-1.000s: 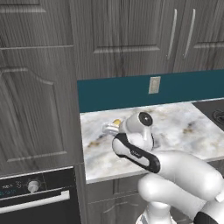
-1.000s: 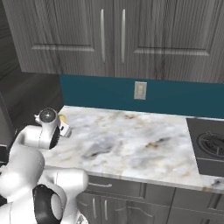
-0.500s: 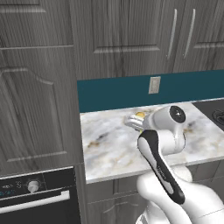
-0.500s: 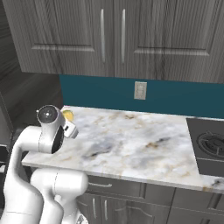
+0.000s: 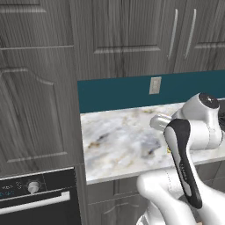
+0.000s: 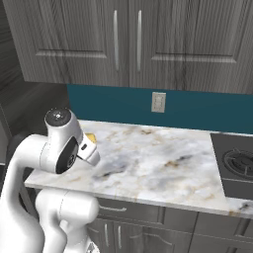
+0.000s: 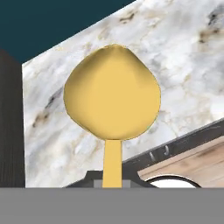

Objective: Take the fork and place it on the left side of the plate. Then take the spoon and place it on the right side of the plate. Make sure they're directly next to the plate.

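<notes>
1. Claw and spoon: in the hand view the spoon (image 7: 112, 98) rises straight up out of the claw (image 7: 112, 184), its thin handle running down between the finger tips at the bottom edge. The claw is clenched on that handle, grasping the spoon.
2. Location of the spoon: it is off the surface, carried in the air above the marble counter (image 7: 183, 57). In the right base view a small yellow patch of the spoon (image 6: 90, 138) shows just beside the arm's wrist, over the left part of the counter (image 6: 163, 163), near the teal backsplash (image 6: 197, 111).
3. In the left base view the arm's bulk stands in front of the hand; the counter (image 5: 118, 145) lies beyond it.
4. Appearance of the spoon: golden-yellow throughout, with a broad rounded bowl faced toward the hand camera and a narrow, slightly more orange handle. Surface is matte and uniform.
5. Count: one spoon, one claw, one counter, one wall outlet (image 6: 158, 102), one cooktop (image 6: 237, 165) at the counter's right end, one oven (image 5: 37, 197) left of the counter.
</notes>
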